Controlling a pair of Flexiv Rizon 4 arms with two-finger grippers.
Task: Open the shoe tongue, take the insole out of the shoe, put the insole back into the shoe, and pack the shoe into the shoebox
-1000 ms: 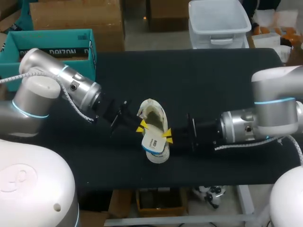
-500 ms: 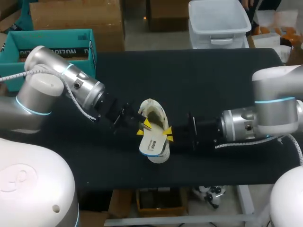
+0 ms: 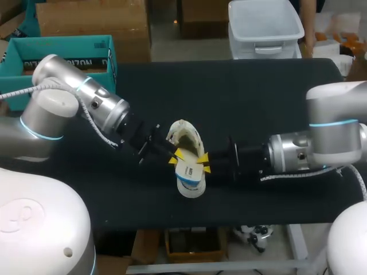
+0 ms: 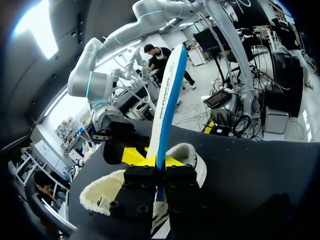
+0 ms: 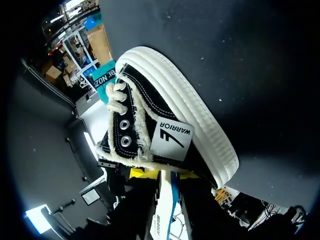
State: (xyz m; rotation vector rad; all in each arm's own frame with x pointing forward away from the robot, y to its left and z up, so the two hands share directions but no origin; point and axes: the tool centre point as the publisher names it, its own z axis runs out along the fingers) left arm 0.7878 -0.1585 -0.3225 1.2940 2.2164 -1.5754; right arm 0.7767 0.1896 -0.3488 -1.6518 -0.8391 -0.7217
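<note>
Head view first: finds the shoe (image 3: 186,137) mid-counter, a touch toward the front edge, mouth gaping. Puts the left tool (image 3: 175,157) and the right tool (image 3: 203,164) on either side of the insole (image 3: 189,176), poking out over the shoe's end nearest the front edge. Spots a teal box (image 3: 63,57) just off the far left corner, probably the shoebox, with no shoe in it.

Over to the left wrist view: shows the left tool (image 4: 156,161) pinched tight on the insole (image 4: 169,90), standing on edge above the fleecy shoe (image 4: 107,192).

Right wrist view: has the shoe (image 5: 165,125) just ahead of the right tool (image 5: 165,175), the insole (image 5: 165,212) running through it. Cannot tell whether gripping or not.

Reads like this: tongue opened, insole all but out. Leaves reinserting and boxing to do.
</note>
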